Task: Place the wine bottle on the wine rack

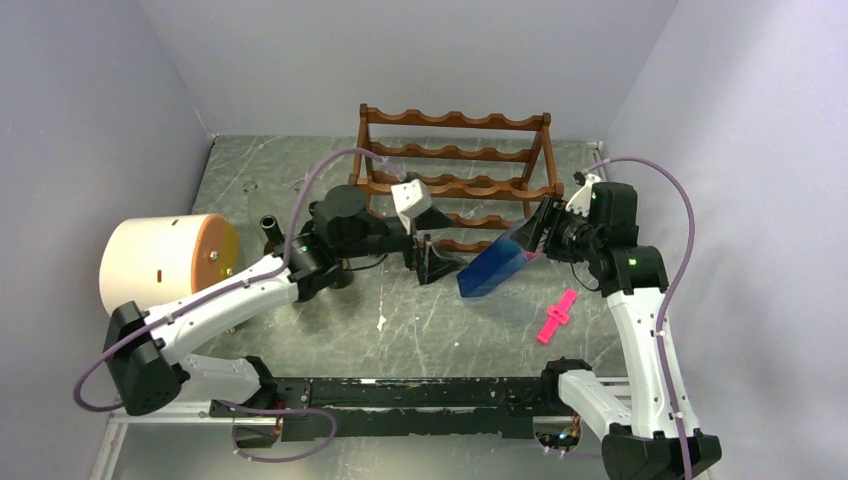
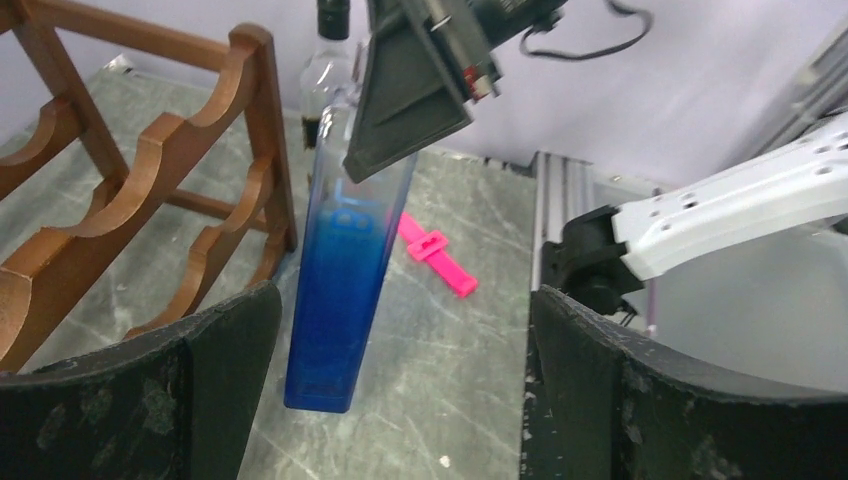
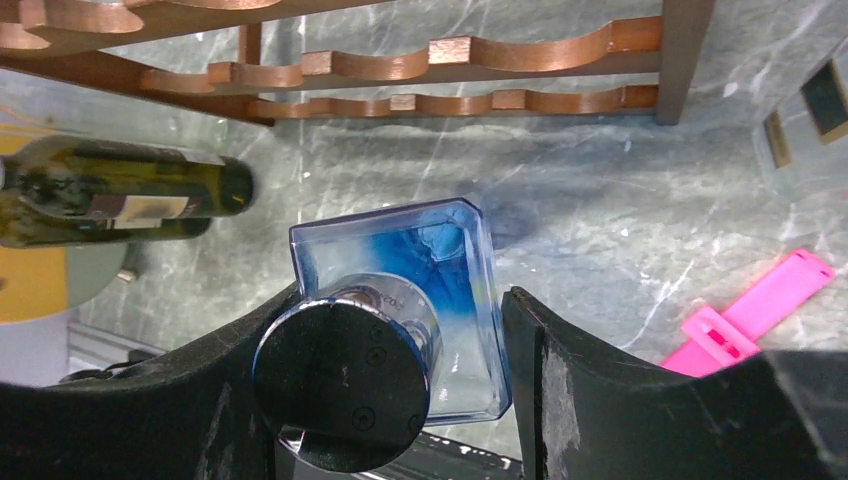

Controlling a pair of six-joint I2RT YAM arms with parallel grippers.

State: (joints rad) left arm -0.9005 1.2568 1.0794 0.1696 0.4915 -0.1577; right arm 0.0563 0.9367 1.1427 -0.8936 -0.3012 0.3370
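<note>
The reddish-brown wine rack [image 1: 455, 155] stands at the back of the table, with no bottles in it; it also shows in the left wrist view [image 2: 130, 200] and the right wrist view [image 3: 450, 60]. My right gripper [image 1: 535, 235] is shut on the top of a square blue bottle [image 1: 495, 268] with a round black cap [image 3: 345, 375]. It holds the bottle tilted in front of the rack's right end, base low over the table [image 2: 335, 300]. My left gripper [image 1: 435, 262] is open and empty just left of the bottle's base. Two dark green wine bottles stand on the table to the left.
A pink plastic clip [image 1: 557, 316] lies on the table right of the blue bottle. A large cream cylinder with an orange face [image 1: 165, 262] lies at the left, with a green bottle's neck [image 1: 270, 225] beside it. Grey walls close in the table.
</note>
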